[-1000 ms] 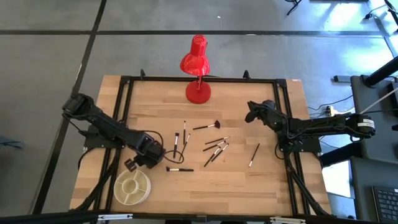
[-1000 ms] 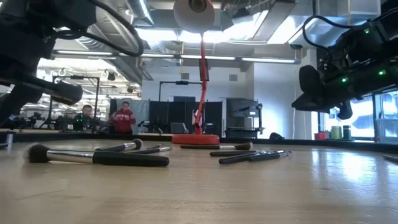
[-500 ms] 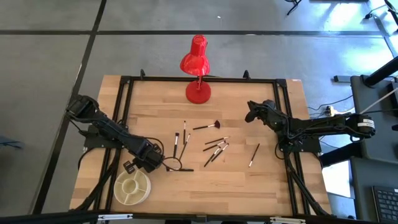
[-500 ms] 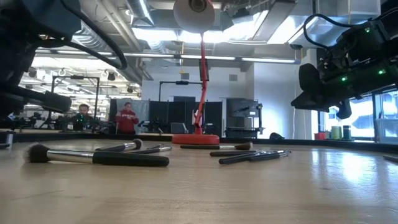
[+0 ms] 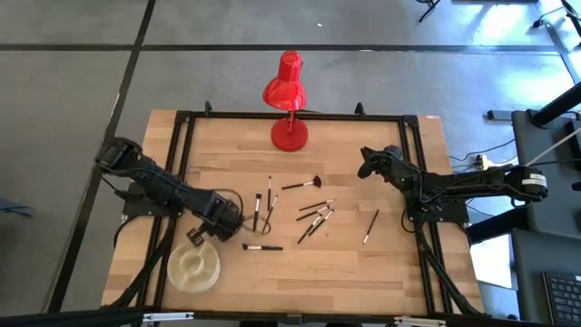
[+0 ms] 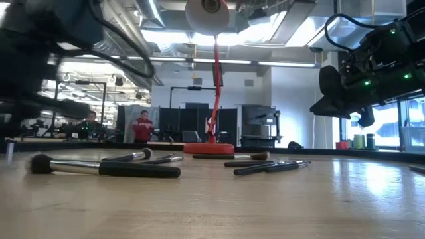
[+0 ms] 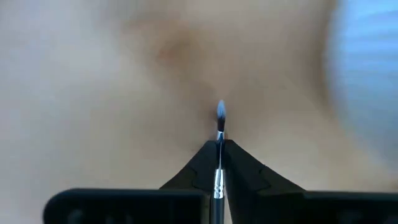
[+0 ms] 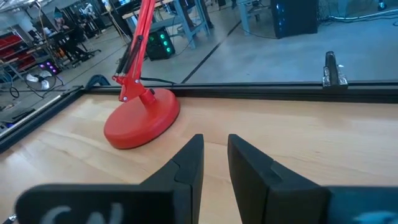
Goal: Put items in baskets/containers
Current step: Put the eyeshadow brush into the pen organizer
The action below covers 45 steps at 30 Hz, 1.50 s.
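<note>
My left gripper (image 5: 193,238) hovers low over the wood just beyond the far rim of the round cream dish (image 5: 193,268) near the table's near-left corner. It is shut on a thin makeup brush (image 7: 219,124) with a silver ferrule. Several dark-handled brushes lie flat on the table: one near the dish (image 5: 262,246), three farther off (image 5: 258,211), a cluster (image 5: 314,218) at mid-table, a fan-tipped one (image 5: 300,184) and a lone one (image 5: 371,226) to the right. My right gripper (image 8: 214,155) waits open above the far right of the table (image 5: 365,167). My left gripper pinches the thin brush between its two fingertips (image 7: 231,155), on the silver ferrule (image 7: 219,142). The brush runs along the fingers, and its small bristle tip (image 7: 221,111) sticks out past them. It is lifted clear of the table.
A red desk lamp stands on its round base (image 5: 290,134) at the table's far edge, its shade (image 5: 284,91) out beyond the edge. A black frame rail (image 5: 290,115) runs round the tabletop. Bare wood lies along the near edge, right of the dish. People stand in the room behind (image 6: 142,126).
My left arm has swung a little toward the near-left corner and back again, staying just beyond the dish's far rim; it shows blurred in the low view. The brushes on the table lie where they were.
</note>
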Motion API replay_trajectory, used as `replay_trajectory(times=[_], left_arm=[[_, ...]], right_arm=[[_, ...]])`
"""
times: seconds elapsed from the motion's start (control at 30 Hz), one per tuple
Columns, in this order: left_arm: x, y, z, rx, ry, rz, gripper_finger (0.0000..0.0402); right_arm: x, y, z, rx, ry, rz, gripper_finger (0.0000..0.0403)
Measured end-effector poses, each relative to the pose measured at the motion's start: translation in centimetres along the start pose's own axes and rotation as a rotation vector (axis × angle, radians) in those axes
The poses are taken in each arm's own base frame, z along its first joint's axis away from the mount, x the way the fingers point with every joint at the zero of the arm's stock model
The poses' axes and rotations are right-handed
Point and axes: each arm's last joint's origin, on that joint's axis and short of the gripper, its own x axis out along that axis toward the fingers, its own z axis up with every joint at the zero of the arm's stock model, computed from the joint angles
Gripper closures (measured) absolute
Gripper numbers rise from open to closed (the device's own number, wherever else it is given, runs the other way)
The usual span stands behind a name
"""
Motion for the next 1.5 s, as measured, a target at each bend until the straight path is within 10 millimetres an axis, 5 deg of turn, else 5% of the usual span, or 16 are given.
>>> replay_trajectory(times=[0.4, 0.6, 0.7, 0.83, 0.93, 1.17, 1.5], left_arm=[[-5.5, 0.6, -1.7, -0.254, -0.166, 0.331, 0.0381], [-9.6, 0.2, -2.7, -0.638, -0.366, 0.448, 0.0383], [-12.7, -0.3, -3.1, -0.864, -0.514, 0.383, 0.0383], [-16.0, -1.8, -3.4, -0.989, -0.693, 0.074, 0.0384], [-16.1, -3.9, -3.3, -0.975, -0.732, -0.063, 0.0384], [-12.6, -7.9, -3.5, -1.056, -0.592, -0.177, 0.0384], [-14.4, -8.2, -3.8, -1.290, -0.766, -0.194, 0.0384]], right_arm=[[0.0, 0.3, 0.2, 0.037, -0.006, 0.043, 0.0329], [0.0, 0.3, 0.2, 0.039, -0.003, 0.052, 0.0329], [0.0, 0.3, 0.3, 0.045, -0.012, 0.057, 0.0329], [0.0, 0.5, 0.7, 0.036, -0.046, 0.072, 0.0329], [-0.1, 0.6, 1.1, 0.010, -0.092, 0.059, 0.0329], [-0.1, 0.8, 1.4, 0.080, -0.104, 0.101, 0.0329], [-0.1, 1.2, 1.4, 0.121, -0.049, 0.230, 0.0329]])
